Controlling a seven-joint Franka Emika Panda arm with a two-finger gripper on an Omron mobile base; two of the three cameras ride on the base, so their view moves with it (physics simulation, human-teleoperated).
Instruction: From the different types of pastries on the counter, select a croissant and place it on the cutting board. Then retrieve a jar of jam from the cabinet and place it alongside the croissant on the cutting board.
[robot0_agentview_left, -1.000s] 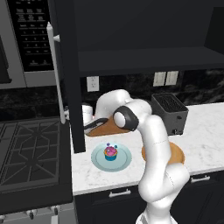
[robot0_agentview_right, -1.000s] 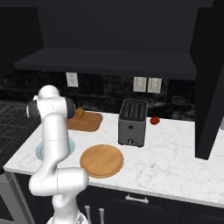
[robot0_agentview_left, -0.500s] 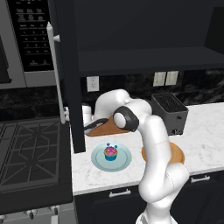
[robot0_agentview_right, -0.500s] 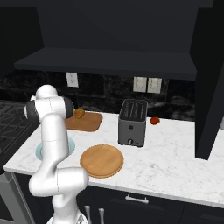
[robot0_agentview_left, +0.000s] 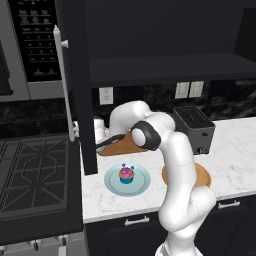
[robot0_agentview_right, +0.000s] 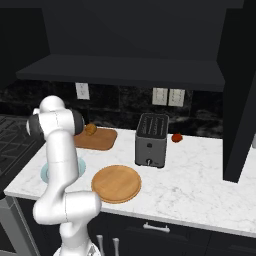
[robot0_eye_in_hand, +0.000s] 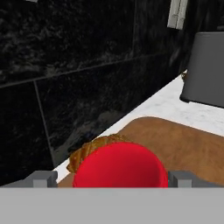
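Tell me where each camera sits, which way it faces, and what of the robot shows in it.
Left base view: behind the arm to its left, looking forward and down at the counter; the white arm rises lower right.
Right base view: behind to its right, same counter; arm at left.
Hand view: on the hand, looking along the open pincer at the jar of jam and croissant.
Both base views share the cutting board, toaster and wooden plate.

one croissant (robot0_agentview_right: 90, 129), one cupcake (robot0_agentview_left: 126, 175), one toaster (robot0_agentview_right: 151, 139), seemingly one jar (robot0_eye_in_hand: 120, 166)
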